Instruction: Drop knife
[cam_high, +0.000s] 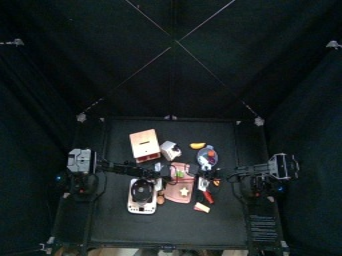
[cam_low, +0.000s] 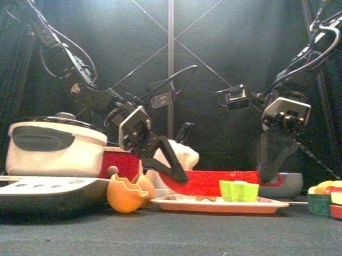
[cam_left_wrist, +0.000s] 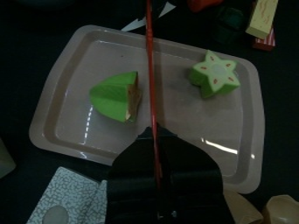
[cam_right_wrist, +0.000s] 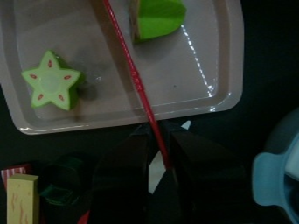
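An orange toy eggshell half lies nearest the front camera, beside a white rice cooker (cam_low: 54, 150). Behind, a pale tray (cam_left_wrist: 70, 83) carries a green star-shaped piece (cam_left_wrist: 218, 73) and a green wedge (cam_left_wrist: 118, 94). Above the tray, the red knife (cam_low: 230, 182) is pinched at both ends: left gripper (cam_left_wrist: 153, 149) closed at its 9 o'clock end, right gripper (cam_right_wrist: 156, 149) closed at 3 o'clock.

Both arms hung low and angled inward toward the middle. The left gripper (cam_left_wrist: 149, 149) and the right gripper (cam_right_wrist: 156, 144) each had jaws closed on the same thin red knife (cam_left_wrist: 151, 61).
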